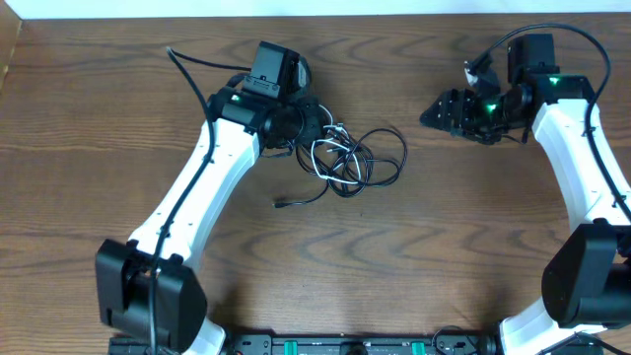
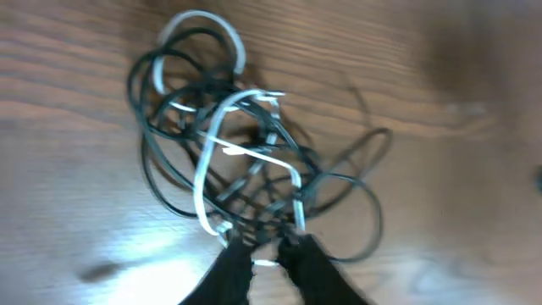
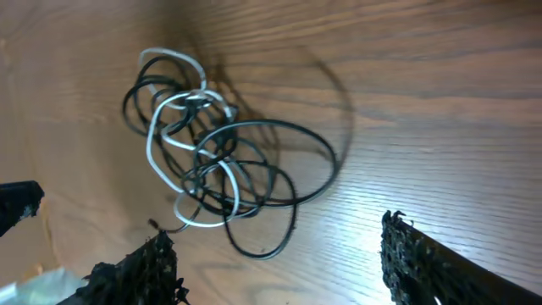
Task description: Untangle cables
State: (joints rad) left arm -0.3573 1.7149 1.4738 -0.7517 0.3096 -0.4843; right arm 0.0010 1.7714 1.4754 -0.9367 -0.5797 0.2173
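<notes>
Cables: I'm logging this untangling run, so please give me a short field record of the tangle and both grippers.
cables: one knotted clump, black cords plus one white, lying on the table
loose end: a black plug end trails out of the clump towards the robot's side
left gripper: just opening, above the clump, nothing between its fingers
right gripper: open, apart from the clump, holding nothing
untangled: not yet

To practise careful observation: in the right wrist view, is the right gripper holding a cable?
No: the right gripper is open, and the cables lie beyond it.
</notes>
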